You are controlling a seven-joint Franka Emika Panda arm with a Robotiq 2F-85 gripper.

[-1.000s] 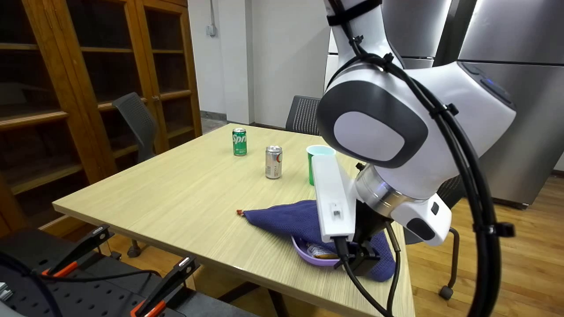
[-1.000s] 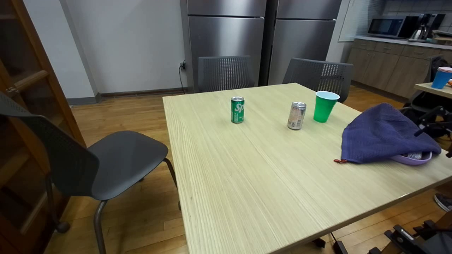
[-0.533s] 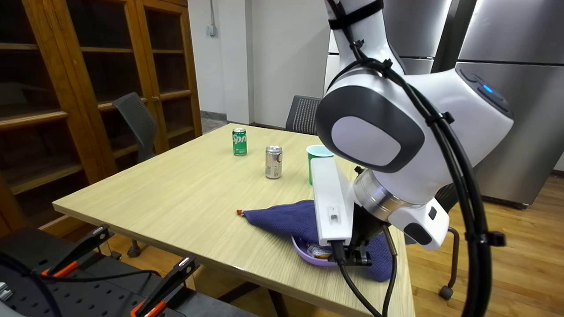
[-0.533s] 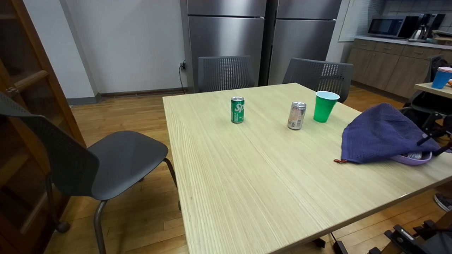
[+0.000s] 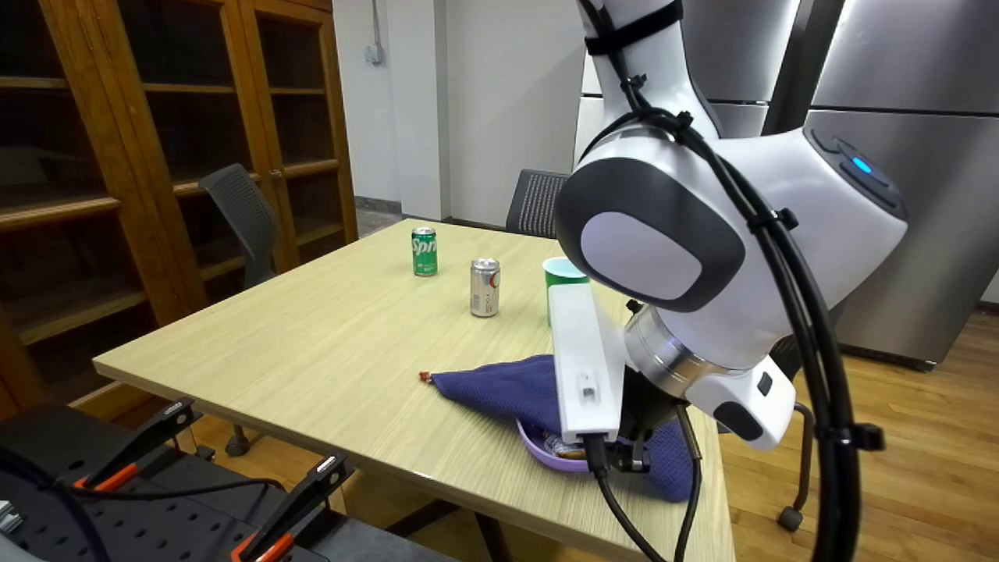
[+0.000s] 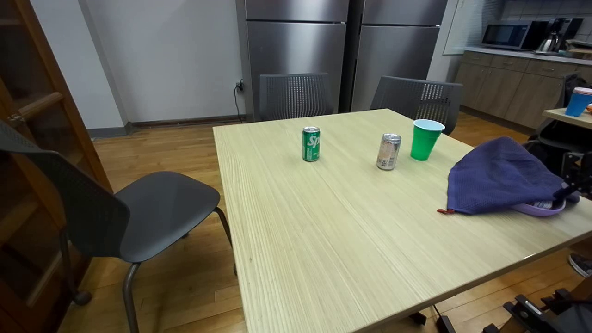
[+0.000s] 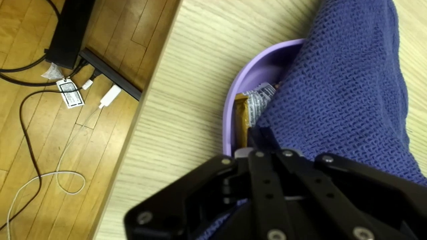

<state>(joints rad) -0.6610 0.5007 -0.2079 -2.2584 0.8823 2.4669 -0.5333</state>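
Fingers drawn together since earlier | pinching blue towel | towel partly covers purple bowl

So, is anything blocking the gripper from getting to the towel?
Nothing I can see. The gripper, shut, is right at the towel; the bowl is partly under the towel, not between them. I can't tell if the towel is pinched.

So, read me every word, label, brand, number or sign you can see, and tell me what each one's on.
"Spri": green Sprite can, the rest curving out of sight; smaller print unreadable.
Silver soda can: print and part of a logo, too small to read.
Snack wrapper in the purple bowl: fine print, too blurred.
White cable tag: printed, too blurred.
Black clamps: markings too small.
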